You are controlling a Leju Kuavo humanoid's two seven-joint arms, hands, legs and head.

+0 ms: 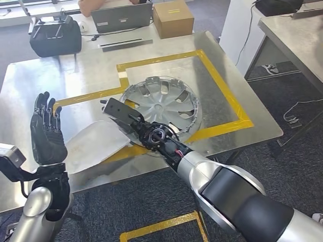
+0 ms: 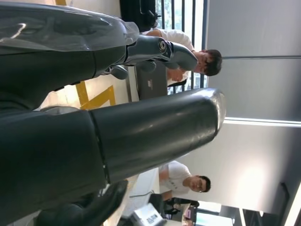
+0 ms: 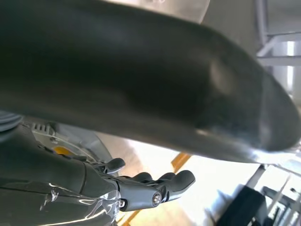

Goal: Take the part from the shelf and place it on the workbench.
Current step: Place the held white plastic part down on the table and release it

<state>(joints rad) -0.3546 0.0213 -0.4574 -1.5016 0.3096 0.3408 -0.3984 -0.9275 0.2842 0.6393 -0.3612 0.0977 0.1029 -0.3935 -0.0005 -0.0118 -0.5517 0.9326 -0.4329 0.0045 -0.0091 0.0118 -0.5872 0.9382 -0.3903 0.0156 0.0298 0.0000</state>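
Note:
The part, a silver wheel cover (image 1: 167,101), lies flat on the metal workbench (image 1: 45,85) inside a frame of yellow tape (image 1: 224,91). My right arm reaches across the front edge, and my right hand (image 1: 118,113) hovers at the cover's left rim with its fingers (image 3: 167,181) stretched out and nothing between them and the thumb (image 3: 142,84). A bit of the cover (image 3: 53,136) shows behind that hand. My left hand (image 1: 46,131) is raised upright at the front left corner, fingers spread and empty. Its thumb (image 2: 106,136) looms large in the left wrist view.
A white sheet (image 1: 95,143) lies on the bench left of the cover. A black bag (image 1: 55,35), a laptop (image 1: 121,16) and a cardboard box (image 1: 173,17) stand at the back. Another table (image 1: 297,40) is on the right. Two people (image 2: 199,59) (image 2: 188,181) sit beyond.

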